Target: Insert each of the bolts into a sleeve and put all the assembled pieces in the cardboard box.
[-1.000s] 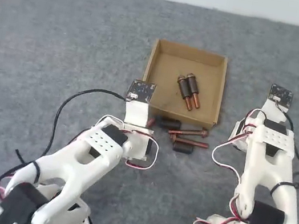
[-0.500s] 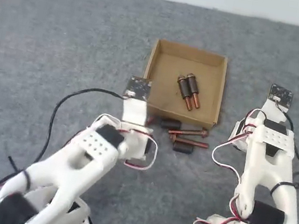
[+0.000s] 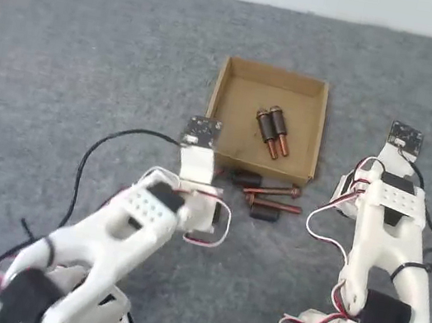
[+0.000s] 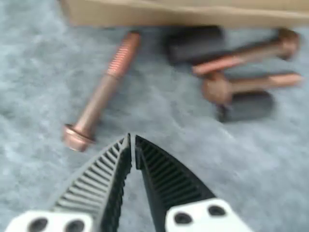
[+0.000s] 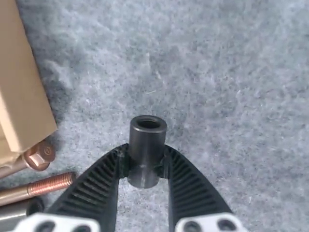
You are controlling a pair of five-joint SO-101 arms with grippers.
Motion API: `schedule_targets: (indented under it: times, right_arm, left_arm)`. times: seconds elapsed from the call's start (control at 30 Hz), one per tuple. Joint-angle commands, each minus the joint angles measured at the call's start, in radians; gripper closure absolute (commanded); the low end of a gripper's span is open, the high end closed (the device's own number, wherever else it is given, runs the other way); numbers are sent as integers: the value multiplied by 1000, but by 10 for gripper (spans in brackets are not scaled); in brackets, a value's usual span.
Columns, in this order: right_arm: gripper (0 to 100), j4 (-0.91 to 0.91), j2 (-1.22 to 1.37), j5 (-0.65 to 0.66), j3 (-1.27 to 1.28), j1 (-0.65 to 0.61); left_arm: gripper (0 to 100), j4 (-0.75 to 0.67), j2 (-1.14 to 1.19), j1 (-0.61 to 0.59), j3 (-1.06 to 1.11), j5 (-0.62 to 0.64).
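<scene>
While the right end effector (image 5: 145, 153) has stayed clamped on an upright black sleeve (image 5: 147, 137) near the cardboard box (image 3: 221, 95), the left end effector (image 4: 133, 141) — shut and empty — has merely wavered over the carpet (image 4: 38, 72), just short of a copper bolt (image 4: 101, 94), so that pickup likely comes next.

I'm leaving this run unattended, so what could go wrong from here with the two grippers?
The left gripper is shut beside the head of the loose bolt; lowered like that, it may shove the bolt across the carpet rather than grasp it. The right gripper holds the sleeve by its fingertips alone, so pushing a bolt in could tilt or slip it.
</scene>
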Motion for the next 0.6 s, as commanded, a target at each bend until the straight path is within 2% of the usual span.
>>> schedule_targets:
  times: [0.0,0.23,0.43,0.57]
  right_arm:
    - [991,-10,-5,-8,-34,-2]
    - [991,-10,-5,-8,-34,-2]
    - [991,-10,-5,-8,-34,-4]
    - [991,-10,-5,-8,-34,-4]
  left_arm:
    - [989,18,91,-46,-114,57]
    - [989,72,155,-57,-170,66]
    - [989,129,247,-221,-271,66]
    - [988,161,338,-278,-355,66]
